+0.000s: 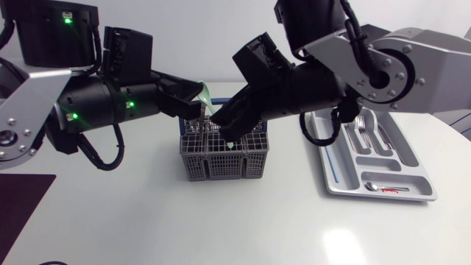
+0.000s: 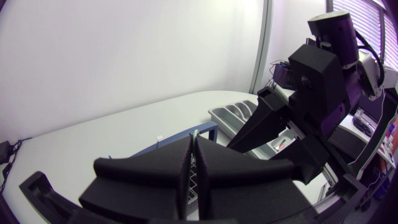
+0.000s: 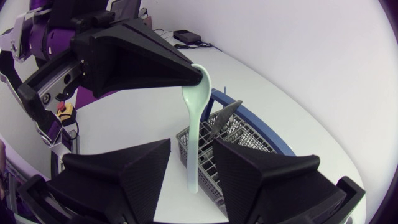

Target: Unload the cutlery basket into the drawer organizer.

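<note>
A pale green plastic spoon (image 1: 204, 96) is held upright over the grey cutlery basket (image 1: 221, 168). My left gripper (image 1: 196, 100) is shut on its bowl (image 3: 198, 87). Its handle (image 3: 193, 155) hangs down between the fingers of my right gripper (image 3: 193, 165), which stand open on either side without touching it. In the head view my right gripper (image 1: 230, 131) sits just above the basket's top. The silver drawer organizer (image 1: 333, 175) lies to the right. The left wrist view shows my left gripper (image 2: 191, 149) with its fingers pressed together; the spoon is hidden there.
The basket (image 3: 242, 134) has a blue handle and holds a metal piece (image 3: 224, 115). Forks (image 1: 363, 136), a small spoon (image 1: 372, 186) and a red-marked item (image 1: 394, 190) lie in the organizer's compartments. A dark mat (image 1: 18, 213) covers the table's front left corner.
</note>
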